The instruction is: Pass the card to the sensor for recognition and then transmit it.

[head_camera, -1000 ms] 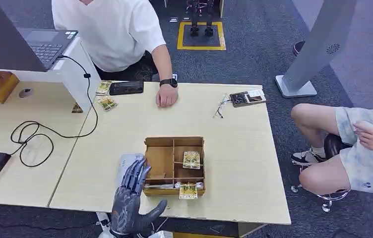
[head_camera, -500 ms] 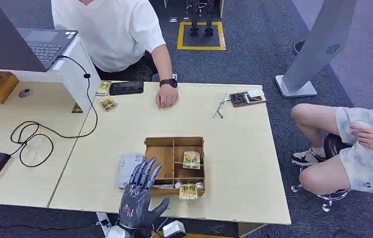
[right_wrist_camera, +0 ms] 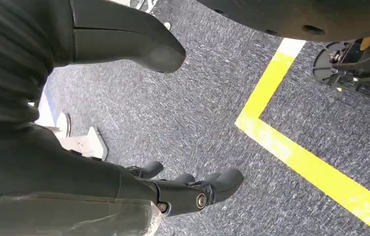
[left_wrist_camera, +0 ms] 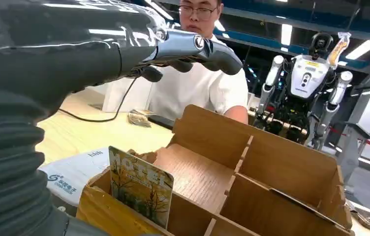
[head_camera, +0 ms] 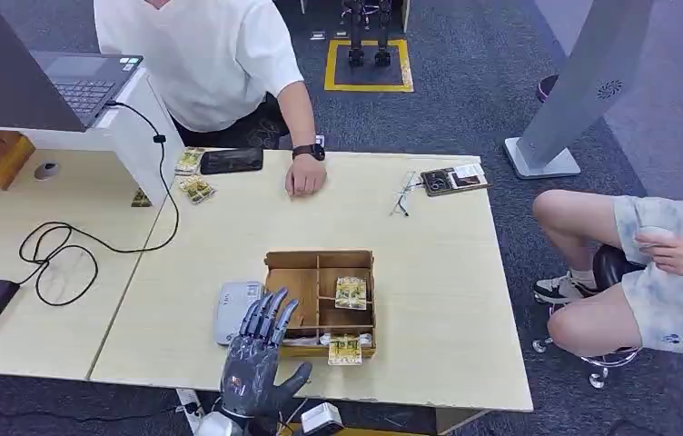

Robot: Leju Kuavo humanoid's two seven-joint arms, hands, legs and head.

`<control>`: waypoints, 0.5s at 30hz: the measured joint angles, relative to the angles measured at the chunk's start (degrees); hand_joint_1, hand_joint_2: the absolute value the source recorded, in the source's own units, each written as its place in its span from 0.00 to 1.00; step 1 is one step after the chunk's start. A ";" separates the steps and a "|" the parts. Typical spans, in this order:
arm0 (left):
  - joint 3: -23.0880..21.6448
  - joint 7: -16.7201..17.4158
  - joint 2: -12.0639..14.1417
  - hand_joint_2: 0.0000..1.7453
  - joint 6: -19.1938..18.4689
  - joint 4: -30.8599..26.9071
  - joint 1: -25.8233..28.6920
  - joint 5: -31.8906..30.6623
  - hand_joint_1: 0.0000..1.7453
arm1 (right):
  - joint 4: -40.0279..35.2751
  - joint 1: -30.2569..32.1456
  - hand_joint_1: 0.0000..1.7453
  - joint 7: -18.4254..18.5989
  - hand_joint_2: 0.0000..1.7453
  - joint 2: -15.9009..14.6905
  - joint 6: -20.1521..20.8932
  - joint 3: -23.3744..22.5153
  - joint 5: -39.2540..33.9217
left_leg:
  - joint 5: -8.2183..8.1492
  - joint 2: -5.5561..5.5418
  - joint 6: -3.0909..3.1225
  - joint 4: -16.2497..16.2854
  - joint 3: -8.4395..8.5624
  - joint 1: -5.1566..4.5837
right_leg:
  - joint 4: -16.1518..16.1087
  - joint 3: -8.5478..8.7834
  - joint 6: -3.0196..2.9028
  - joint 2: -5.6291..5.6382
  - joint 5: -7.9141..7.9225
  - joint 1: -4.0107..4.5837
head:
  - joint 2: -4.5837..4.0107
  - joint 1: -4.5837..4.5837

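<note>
The left hand [head_camera: 254,361] hovers at the near edge of the surface [head_camera: 429,272], its fingers [head_camera: 270,313] spread and stretched forward with nothing in them; the thumb juts out to the side. The fingertips reach over the near left corner of the wooden box [head_camera: 320,302]. In the left wrist view the fingers [left_wrist_camera: 193,46] extend above the box [left_wrist_camera: 252,172], clear of it.

One card [head_camera: 344,349] stands upright in the narrow front slot of the box, and in the left wrist view this card [left_wrist_camera: 140,182] leans against the front wall, printed with yellow trees. A second card [head_camera: 351,292] lies in a right-hand compartment. Just left of the box lies a flat grey card reader [head_camera: 231,309].

The right hand [right_wrist_camera: 124,147] hangs over dark carpet crossed by a yellow line [right_wrist_camera: 296,157], fingers [right_wrist_camera: 207,187] loosely curved apart and holding nothing.

Across the surface, a person in a white shirt [head_camera: 202,54] rests a hand [head_camera: 305,174] beside a black phone [head_camera: 231,161]. A seated person [head_camera: 656,263] is at the right.
</note>
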 joint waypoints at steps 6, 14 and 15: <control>0.00 3.27 0.00 1.00 0.00 0.00 -0.10 -2.55 0.00 | 0.00 0.00 0.00 0.00 1.00 0.00 -0.02 -0.02 -0.02 | 0.00 0.00 0.00 0.00 0.00 0.00 | 0.00 0.00 0.00 0.00 0.00 0.00 | 0.00 0.00; -0.31 11.40 0.39 1.00 0.00 0.02 -0.73 -6.06 0.00 | 0.00 0.00 0.00 0.39 1.00 0.00 0.00 -0.35 -0.11 | 0.00 0.00 0.00 0.00 0.00 0.00 | 0.00 0.00 0.00 0.00 0.00 0.00 | 0.00 0.00; -0.35 12.51 0.39 1.00 0.00 0.02 -0.77 -6.58 0.00 | 0.00 0.01 0.00 0.48 1.00 0.00 -0.02 -0.42 -0.11 | 0.00 0.00 0.00 0.00 0.00 0.00 | 0.00 0.00 0.00 0.00 0.00 0.00 | 0.00 0.00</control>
